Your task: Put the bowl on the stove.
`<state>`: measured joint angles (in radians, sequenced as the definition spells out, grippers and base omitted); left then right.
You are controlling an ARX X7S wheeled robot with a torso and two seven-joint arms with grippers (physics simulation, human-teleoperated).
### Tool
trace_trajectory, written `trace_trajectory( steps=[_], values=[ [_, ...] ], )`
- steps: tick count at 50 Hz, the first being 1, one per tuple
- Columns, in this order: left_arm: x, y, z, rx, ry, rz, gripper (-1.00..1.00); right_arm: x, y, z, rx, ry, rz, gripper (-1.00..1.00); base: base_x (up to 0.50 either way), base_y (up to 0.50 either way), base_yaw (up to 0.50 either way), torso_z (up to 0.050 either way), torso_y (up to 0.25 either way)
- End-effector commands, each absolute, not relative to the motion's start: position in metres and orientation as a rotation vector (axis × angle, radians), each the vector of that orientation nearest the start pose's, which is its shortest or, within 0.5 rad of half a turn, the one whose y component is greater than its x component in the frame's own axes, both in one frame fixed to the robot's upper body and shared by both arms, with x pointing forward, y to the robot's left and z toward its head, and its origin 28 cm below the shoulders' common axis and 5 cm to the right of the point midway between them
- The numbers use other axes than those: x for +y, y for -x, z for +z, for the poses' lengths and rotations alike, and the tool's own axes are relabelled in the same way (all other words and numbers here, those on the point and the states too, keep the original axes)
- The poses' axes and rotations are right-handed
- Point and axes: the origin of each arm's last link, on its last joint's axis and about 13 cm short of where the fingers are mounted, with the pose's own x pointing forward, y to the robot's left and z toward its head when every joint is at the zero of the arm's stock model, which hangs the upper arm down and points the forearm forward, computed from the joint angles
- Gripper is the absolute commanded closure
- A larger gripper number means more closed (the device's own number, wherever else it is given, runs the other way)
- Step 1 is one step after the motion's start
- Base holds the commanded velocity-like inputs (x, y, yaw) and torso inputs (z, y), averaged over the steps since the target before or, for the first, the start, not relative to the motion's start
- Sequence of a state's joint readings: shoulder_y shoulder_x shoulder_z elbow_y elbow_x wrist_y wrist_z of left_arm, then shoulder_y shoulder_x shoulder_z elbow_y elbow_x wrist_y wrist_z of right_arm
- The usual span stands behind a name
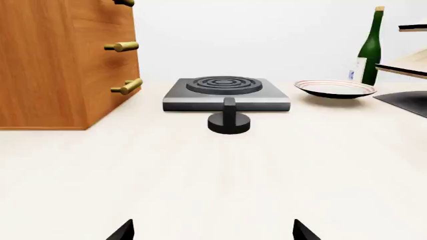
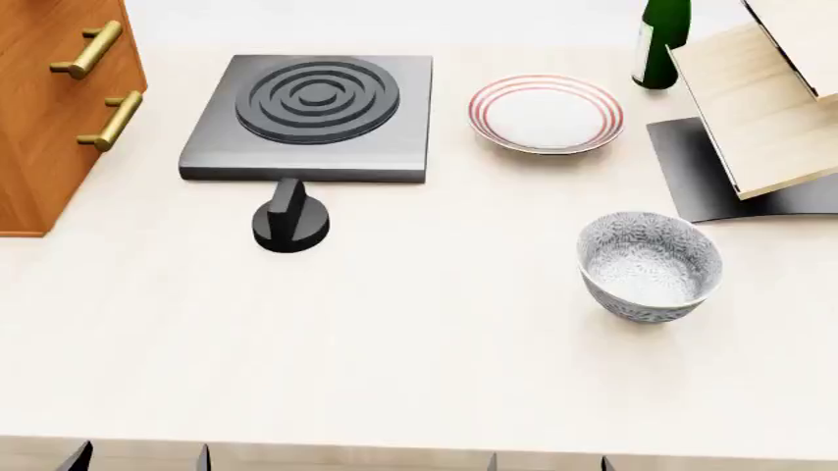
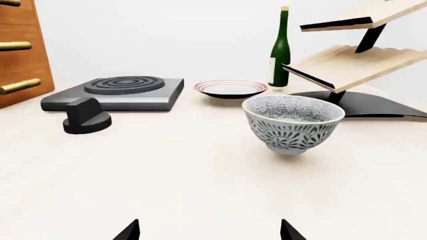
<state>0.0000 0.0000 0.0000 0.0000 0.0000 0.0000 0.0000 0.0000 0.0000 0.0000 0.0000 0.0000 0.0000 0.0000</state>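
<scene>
Speckled grey-blue on white, the bowl point(image 2: 650, 265) stands upright on the pale table point(image 2: 419, 373), mouth up; being round, it has no long axis. It sits just ahead of the right gripper point(image 3: 209, 231), whose two dark fingertips point(image 3: 127, 231) stand apart with nothing between them, bare tabletop separating them from the bowl. The stove point(image 2: 312, 116) lies farther off and toward the left arm's side, burner rings bare, directly ahead of the left gripper point(image 1: 213, 231), which is likewise spread and empty. A black knob point(image 2: 289, 224) stands just before the stove's near edge. Open table stretches between bowl and stove; a red-ringed plate point(image 2: 547, 113) lies beyond the bowl, and a wooden rack point(image 2: 766, 98) on the side away from the stove.
</scene>
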Motion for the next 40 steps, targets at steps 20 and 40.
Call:
trace_trajectory(
  steps=[20, 40],
  values=[
    [0.206, -0.211, 0.013, 0.0, 0.009, -0.001, -1.0, -0.096, -0.211, 0.012, 0.038, -0.003, 0.019, -1.0, 0.0, 0.0, 0.0, 0.0, 0.0],
    [0.209, -0.216, 0.034, -0.099, -0.018, -0.012, -1.0, -0.099, -0.219, 0.032, 0.018, 0.007, 0.025, -1.0, 0.0, 0.0, 0.0, 0.0, 0.0]
  ],
)
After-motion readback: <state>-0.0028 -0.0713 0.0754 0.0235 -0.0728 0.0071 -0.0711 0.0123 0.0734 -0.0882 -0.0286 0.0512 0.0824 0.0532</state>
